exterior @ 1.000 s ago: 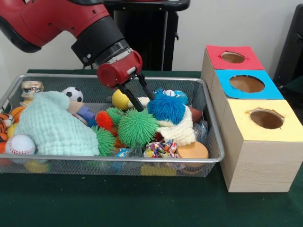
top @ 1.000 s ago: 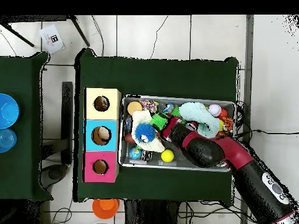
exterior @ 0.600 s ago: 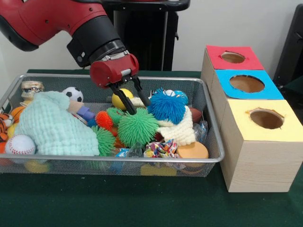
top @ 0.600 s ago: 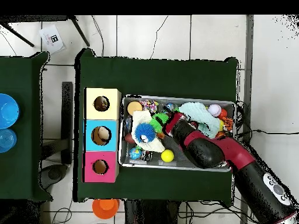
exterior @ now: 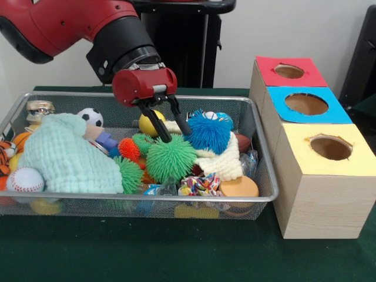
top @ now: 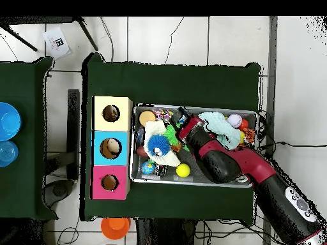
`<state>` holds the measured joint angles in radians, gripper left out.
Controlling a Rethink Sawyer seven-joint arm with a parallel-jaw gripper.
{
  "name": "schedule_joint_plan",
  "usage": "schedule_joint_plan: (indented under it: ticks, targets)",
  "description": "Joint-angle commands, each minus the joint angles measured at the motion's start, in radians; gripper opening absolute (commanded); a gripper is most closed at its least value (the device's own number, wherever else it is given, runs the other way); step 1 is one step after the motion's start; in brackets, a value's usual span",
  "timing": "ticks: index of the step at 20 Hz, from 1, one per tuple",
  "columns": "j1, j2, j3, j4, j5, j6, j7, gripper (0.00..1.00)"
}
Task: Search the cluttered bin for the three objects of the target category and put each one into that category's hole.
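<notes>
Claw (exterior: 166, 130) hangs spread and empty over the wire bin (exterior: 258, 176), tips just above the green spiky ball (exterior: 170, 158), with the blue spiky ball (exterior: 208, 133) just beside it. From overhead, something seems to sit inside the yellow hole (top: 111, 113) and blue hole (top: 110, 148) of the wooden box (exterior: 317, 200), though what, I can't tell. Plenty of clutter remains in the bin, so I'd judge sorting unfinished. No readable writing anywhere.

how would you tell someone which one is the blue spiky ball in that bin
Look in the wire bin, at the end nearest the wooden box with the coloured holes. The blue spiky ball sits on a cream knitted cloth, just beside the gripper. It is the only blue bristly ball; its spiky neighbours are green or orange.
</notes>
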<state>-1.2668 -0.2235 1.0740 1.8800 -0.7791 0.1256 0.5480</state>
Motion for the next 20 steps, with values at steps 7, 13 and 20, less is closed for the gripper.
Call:
schedule_joint_plan:
  ticks: [7, 13, 20]
  targets:
    - [0.06, 0.013, -0.123, -0.116, -0.034, 0.028, 0.125, 1.0]
    - [0.101, -0.004, -0.179, -0.146, -0.032, 0.053, 0.121, 1.0]
    - [0.127, -0.023, -0.214, -0.161, -0.023, 0.052, 0.12, 1.0]
